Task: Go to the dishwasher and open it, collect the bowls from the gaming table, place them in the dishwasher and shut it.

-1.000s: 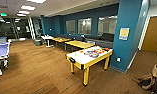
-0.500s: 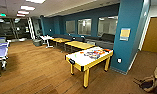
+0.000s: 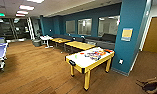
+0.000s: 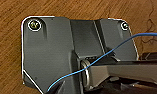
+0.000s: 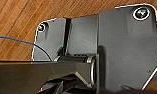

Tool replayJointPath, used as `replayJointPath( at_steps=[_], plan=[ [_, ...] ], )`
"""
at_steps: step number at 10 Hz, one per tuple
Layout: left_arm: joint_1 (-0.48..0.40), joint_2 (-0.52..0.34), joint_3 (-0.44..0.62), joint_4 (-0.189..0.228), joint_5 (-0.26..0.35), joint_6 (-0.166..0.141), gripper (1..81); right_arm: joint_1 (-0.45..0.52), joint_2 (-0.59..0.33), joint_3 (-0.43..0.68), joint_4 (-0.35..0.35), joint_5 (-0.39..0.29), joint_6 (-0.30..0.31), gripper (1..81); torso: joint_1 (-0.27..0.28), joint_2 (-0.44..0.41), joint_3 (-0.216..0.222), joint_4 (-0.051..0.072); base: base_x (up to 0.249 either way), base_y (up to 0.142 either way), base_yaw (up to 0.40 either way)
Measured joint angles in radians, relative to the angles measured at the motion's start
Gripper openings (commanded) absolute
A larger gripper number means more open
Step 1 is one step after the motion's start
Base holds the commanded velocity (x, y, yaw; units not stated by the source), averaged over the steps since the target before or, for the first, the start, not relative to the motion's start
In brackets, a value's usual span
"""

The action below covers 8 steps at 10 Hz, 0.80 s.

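Wood floor (image 3: 39, 67) carries the gaming table (image 3: 90, 60) beside a teal pillar (image 3: 130, 35); pincer states cannot be told.

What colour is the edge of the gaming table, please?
Pale yellow around the gaming table; clearest in the head view.

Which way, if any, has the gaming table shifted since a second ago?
No. The gaming table stands in the same place against the teal pillar beside it.

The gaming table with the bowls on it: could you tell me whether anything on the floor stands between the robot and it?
Nothing visible does. Bare wood floor runs from the camera up to the gaming table. The yellow-topped tables stand behind it, the blue pillar beside its far end.
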Motion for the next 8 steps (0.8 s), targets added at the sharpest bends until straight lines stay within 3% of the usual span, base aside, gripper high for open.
replayJointPath(
  at_steps=[8],
  plan=[
    [0.001,0.0,0.0,0.0,0.0,0.0,81.1,0.0,0.0,0.0,0.0,0.0,0.0,81.1,0.0,0.0,0.0,0.0,0.121,0.059,0.0]
  ],
)
